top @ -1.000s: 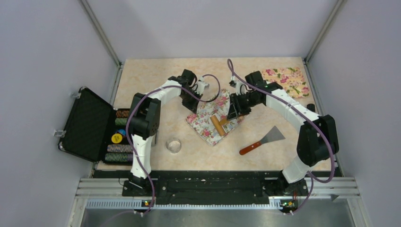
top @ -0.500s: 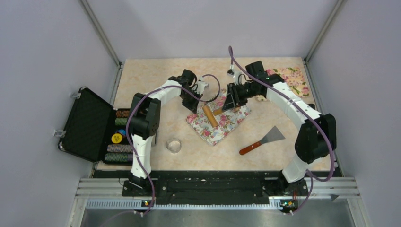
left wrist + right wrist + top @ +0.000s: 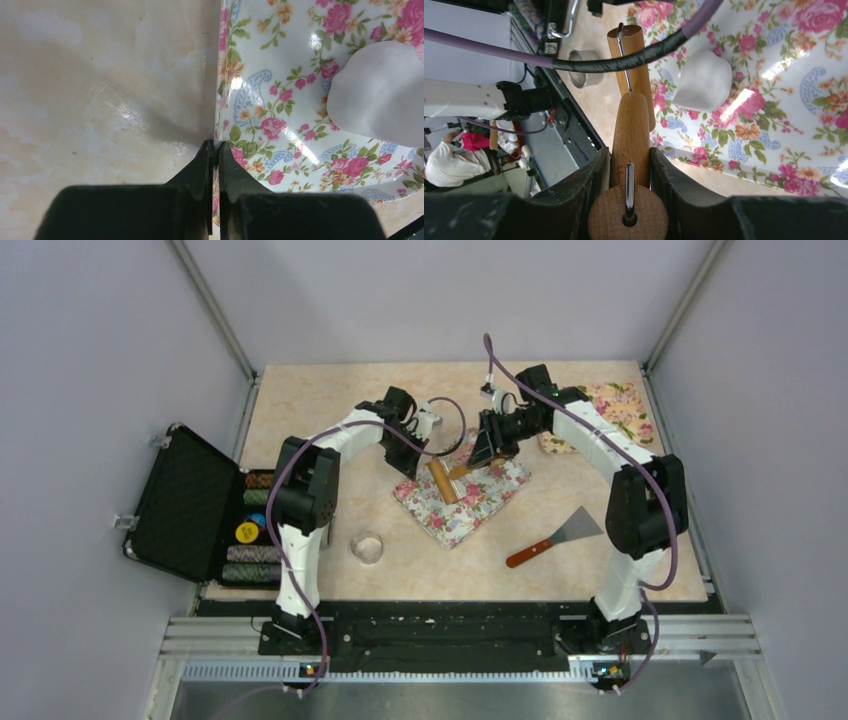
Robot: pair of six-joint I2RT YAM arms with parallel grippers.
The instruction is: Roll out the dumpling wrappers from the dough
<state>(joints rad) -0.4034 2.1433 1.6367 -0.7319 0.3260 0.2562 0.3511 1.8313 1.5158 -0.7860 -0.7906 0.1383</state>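
Observation:
The dough (image 3: 703, 80) is a white lump lying on the floral mat (image 3: 774, 100); it also shows in the left wrist view, dough (image 3: 380, 95). My right gripper (image 3: 630, 155) is shut on the handle of the wooden rolling pin (image 3: 630, 125), whose roller is just left of the dough. From above, the rolling pin (image 3: 440, 481) is held above the mat (image 3: 462, 502) under my right gripper (image 3: 480, 460). My left gripper (image 3: 216, 149) is shut on the mat's edge (image 3: 220, 100), at its far left corner, left gripper (image 3: 408, 453). No dumpling wrappers are in view.
A second floral mat (image 3: 612, 408) lies at the back right. A red-handled scraper (image 3: 556, 538) lies right of the mat, and a small glass bowl (image 3: 368, 547) to the front left of the mat. An open black case (image 3: 185, 502) with poker chips stands at the left edge.
My right gripper carried the rolling pin a little way toward the mat's far left side, beside the dough. The left gripper kept its hold on the mat's edge.

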